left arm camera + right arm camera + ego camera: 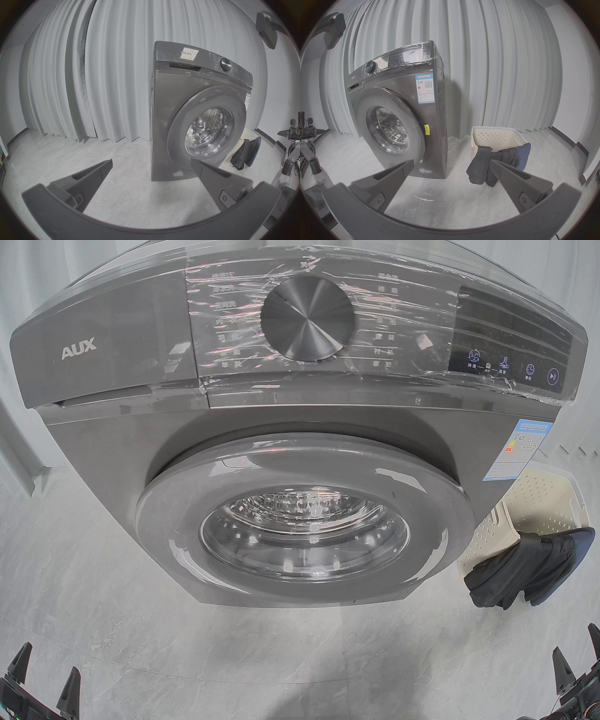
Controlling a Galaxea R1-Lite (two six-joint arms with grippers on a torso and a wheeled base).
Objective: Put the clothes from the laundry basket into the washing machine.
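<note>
Draping over the cream laundry basket [497, 137], dark clothes [482, 165] hang limp.

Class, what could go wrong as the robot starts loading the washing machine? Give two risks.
1. The washing machine door is shut; grabbing clothes first may leave nowhere to put them.
2. The clothes hang over the laundry basket rim; a pull could tip the basket or drag fabric across the floor.
</note>
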